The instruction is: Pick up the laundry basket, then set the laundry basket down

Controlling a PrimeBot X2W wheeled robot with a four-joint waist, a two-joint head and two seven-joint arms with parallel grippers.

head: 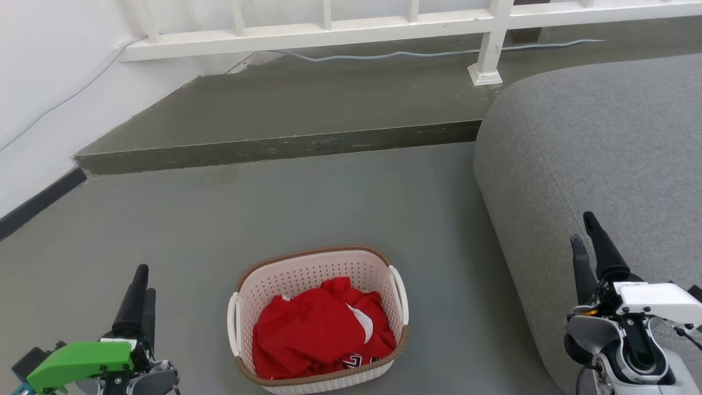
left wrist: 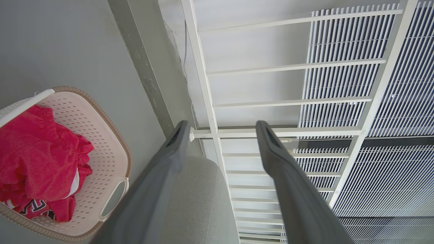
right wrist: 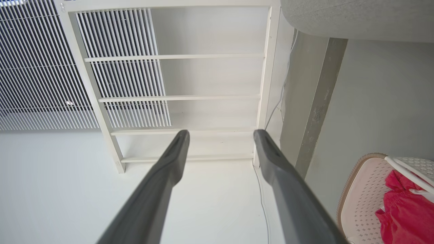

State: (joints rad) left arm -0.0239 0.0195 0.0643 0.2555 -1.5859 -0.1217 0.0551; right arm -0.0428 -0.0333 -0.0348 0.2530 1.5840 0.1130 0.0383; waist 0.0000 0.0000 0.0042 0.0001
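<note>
The basket (head: pixel 315 253) sits on the grey floor (head: pixel 340 192) low in the head view, between the two arms, with a red garment (head: pixel 318 329) heaped inside; it is not yet lifted. Its white handles face outward to either side, the left one (head: pixel 234 323) toward the left gripper (head: pixel 145 281) and the right one (head: pixel 400 293) toward the right gripper (head: pixel 581 227); the line through the handles runs across the robot, skewed a little so the right handle lies farther away. Both grippers hang to the sides with fingers pointing forward, past the basket rather than at it; in the wrist views each pair stands apart and holds nothing, the left (left wrist: pixel 222 123) with the basket (left wrist: pixel 105 135) off to its own left, the right (right wrist: pixel 221 132) with the basket (right wrist: pixel 362 189) at its lower right. The left gripper looks nearer its handle; the right rides over the edge of the grey sofa (head: pixel 592 164), well apart from the basket. The pick-up likely calls for both arms to swing inward and down.
</note>
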